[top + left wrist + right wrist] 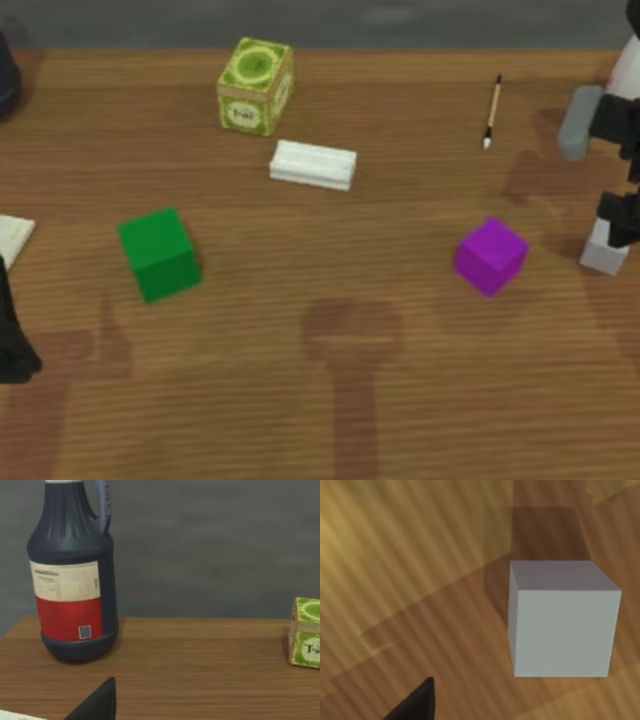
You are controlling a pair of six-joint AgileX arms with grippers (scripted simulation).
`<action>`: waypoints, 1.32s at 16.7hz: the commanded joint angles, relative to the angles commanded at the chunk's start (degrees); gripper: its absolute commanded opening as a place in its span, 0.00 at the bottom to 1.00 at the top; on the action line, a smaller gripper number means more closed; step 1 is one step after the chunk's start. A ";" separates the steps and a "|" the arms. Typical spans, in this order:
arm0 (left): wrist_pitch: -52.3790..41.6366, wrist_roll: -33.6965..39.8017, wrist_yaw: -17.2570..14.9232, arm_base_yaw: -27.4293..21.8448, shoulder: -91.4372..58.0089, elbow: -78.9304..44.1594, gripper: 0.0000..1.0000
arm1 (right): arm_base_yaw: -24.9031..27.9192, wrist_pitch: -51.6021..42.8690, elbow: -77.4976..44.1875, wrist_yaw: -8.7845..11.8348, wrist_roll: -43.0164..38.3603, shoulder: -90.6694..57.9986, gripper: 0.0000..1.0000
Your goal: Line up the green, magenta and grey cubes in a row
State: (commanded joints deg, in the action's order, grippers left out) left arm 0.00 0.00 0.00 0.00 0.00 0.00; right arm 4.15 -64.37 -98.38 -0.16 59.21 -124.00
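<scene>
The green cube [158,254] sits at the table's left. On the right, the magenta cube [490,256] rests on the wood. The grey cube [603,252] is at the far right edge, and the right wrist view shows it close below [562,622]. My right gripper [622,222] hangs open just over the grey cube, not touching it; one dark fingertip [420,702] shows beside the cube. My left gripper [12,350] is parked open at the left edge, well away from the green cube, with one fingertip [102,702] in its wrist view.
A yellow-green printed box [255,85] and a white ridged block [313,164] lie at the back middle. A thin brush [492,112] lies back right. A dark bottle [75,580] stands at the back left corner. A white flat piece [12,235] is at the left edge.
</scene>
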 joint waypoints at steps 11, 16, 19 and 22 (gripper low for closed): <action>0.00 0.00 0.00 0.00 0.00 0.00 1.00 | 0.04 14.08 7.99 -0.05 -0.15 -5.57 1.00; 0.00 0.00 0.00 0.00 0.00 0.00 1.00 | 0.08 16.96 9.83 -0.07 -0.17 -7.13 1.00; 0.00 0.00 0.00 0.00 0.00 0.00 1.00 | 0.08 16.96 9.83 -0.07 -0.17 -7.13 0.85; 0.00 0.00 0.00 0.00 0.00 0.00 1.00 | 0.08 16.96 9.83 -0.07 -0.17 -7.13 0.62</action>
State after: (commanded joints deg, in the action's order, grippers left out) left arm 0.00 0.00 0.00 0.00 0.00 0.00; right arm 4.23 -47.42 -88.55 -0.23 59.04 -131.13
